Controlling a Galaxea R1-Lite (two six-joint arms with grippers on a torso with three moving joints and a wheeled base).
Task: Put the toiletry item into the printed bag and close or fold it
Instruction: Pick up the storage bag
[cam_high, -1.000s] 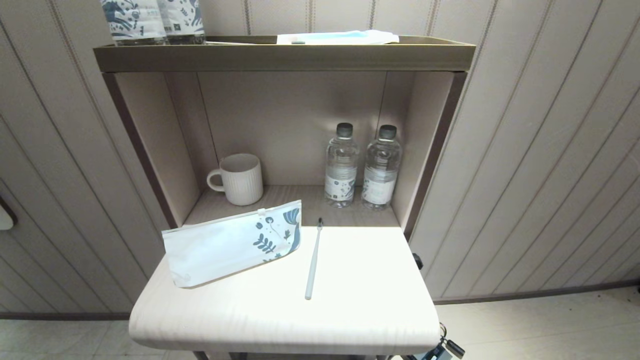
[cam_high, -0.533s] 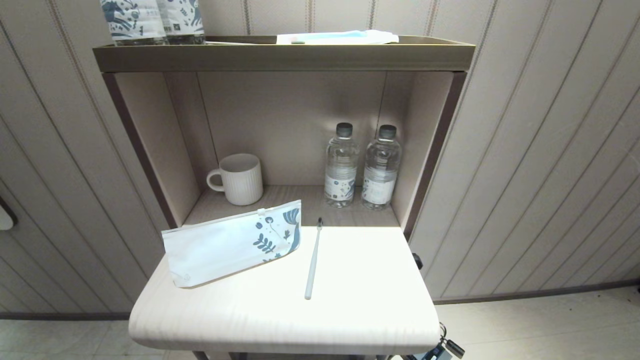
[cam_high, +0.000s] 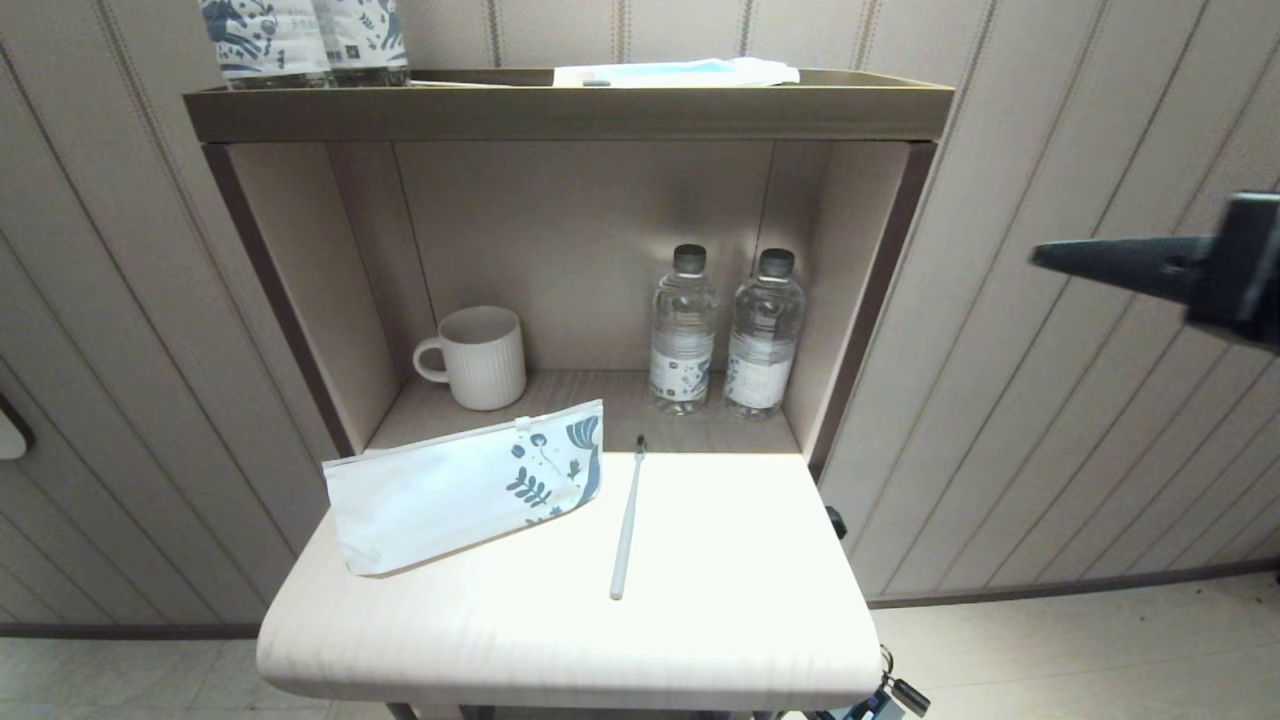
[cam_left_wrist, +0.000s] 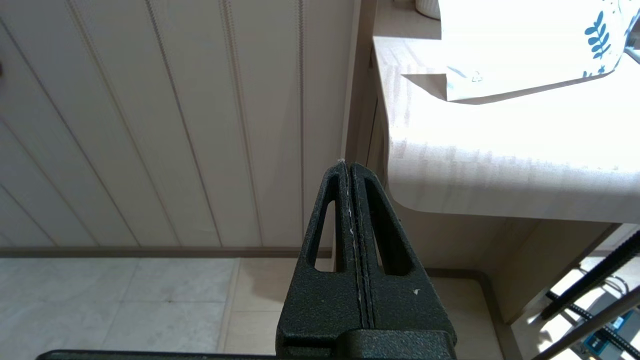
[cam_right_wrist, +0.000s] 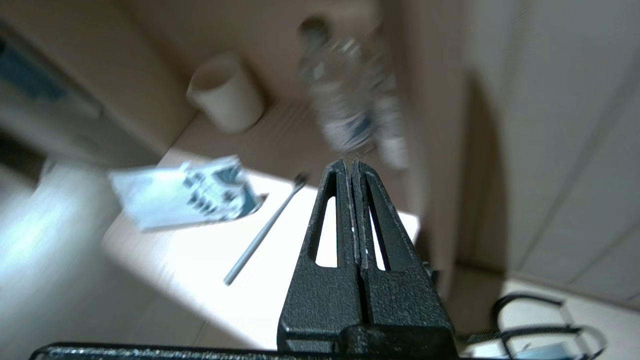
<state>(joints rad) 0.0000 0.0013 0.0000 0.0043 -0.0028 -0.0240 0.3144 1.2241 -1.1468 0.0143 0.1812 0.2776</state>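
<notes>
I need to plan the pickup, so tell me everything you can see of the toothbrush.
The toothbrush is a thin, straight, pale grey-white stick, plastic by the look of it, with a small dark bristle head at the far end, toward the shelf niche. It lies flat on the light tabletop, nearly pointing away from the robot, leaning slightly. It sits just right of the printed bag, apart from it. Nothing touches it except the table.
</notes>
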